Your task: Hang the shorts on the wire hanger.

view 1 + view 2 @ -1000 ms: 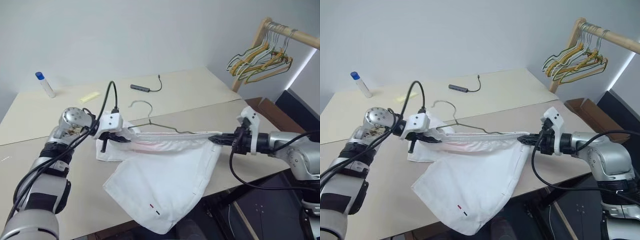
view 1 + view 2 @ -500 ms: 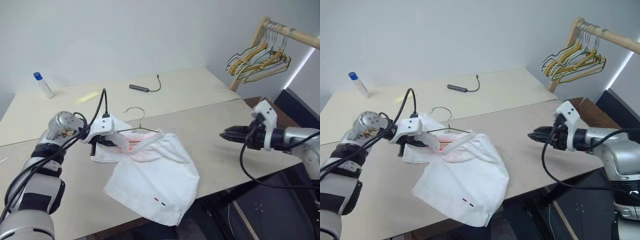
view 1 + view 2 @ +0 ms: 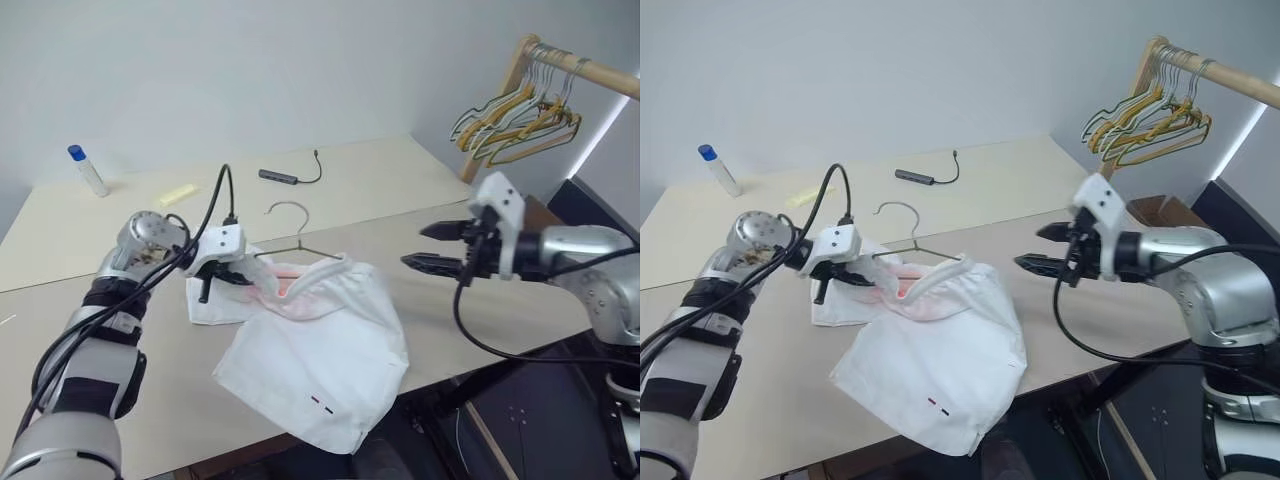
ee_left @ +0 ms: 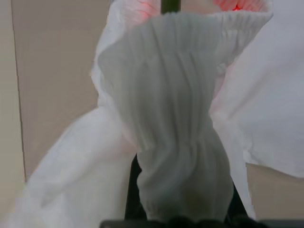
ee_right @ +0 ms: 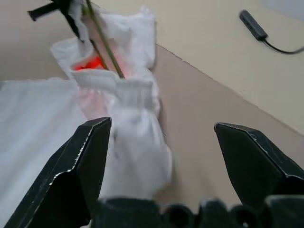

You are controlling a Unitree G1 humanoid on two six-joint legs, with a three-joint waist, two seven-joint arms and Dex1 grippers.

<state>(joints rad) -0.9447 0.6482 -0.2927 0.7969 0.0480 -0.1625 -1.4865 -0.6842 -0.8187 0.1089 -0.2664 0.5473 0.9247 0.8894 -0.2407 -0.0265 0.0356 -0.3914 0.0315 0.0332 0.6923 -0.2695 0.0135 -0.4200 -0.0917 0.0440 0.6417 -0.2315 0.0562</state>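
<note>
Left gripper (image 3: 232,272) clamps the shorts (image 3: 320,350) waistband beside the hanger (image 3: 300,235); right gripper (image 3: 432,246) gapes empty. Limp, light cloth: regrip the elastic waistband.

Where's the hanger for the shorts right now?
The wire hanger lies on the table, left of centre in the head views, hook pointing away, its lower part tucked into the shorts beside the left gripper.

Blue-capped tube (image 3: 88,169), yellow strip (image 3: 176,194), cabled adapter (image 3: 282,177) on table (image 3: 420,185); hanger rack (image 3: 540,85) beyond.
</note>
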